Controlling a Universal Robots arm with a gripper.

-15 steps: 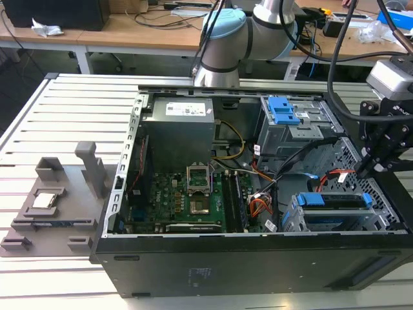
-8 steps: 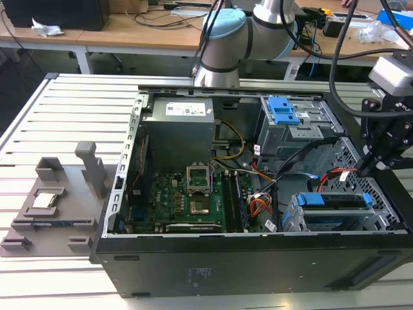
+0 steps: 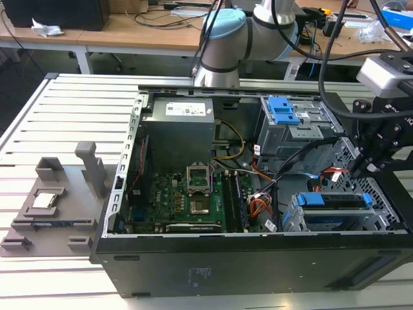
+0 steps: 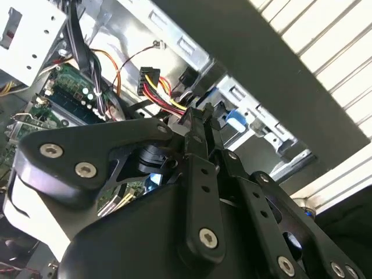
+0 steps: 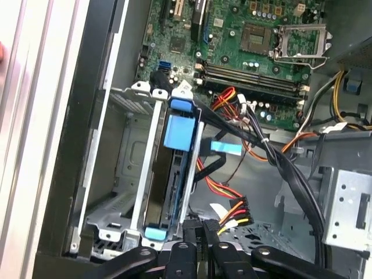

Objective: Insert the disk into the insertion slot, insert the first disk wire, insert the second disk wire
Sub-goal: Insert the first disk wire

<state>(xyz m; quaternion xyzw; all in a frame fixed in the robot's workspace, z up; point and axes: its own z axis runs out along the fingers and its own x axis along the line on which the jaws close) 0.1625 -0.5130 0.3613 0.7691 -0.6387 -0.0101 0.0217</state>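
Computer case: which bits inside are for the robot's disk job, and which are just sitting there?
For the job: gripper, disk in its blue carrier, silver drive cage holding it, wire plug beside the gripper.

Just lying about: motherboard, power supply, taller bay with blue latch, processor chip on the grey tray outside the case.

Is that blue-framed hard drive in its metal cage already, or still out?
In. In the first wrist view the blue-framed disk sits between the silver walls of the insertion slot.

Silver arm point(image 3: 270, 22), pale-blue caps point(image 3: 222, 35); seemingly black pincer point(image 4: 201, 114)
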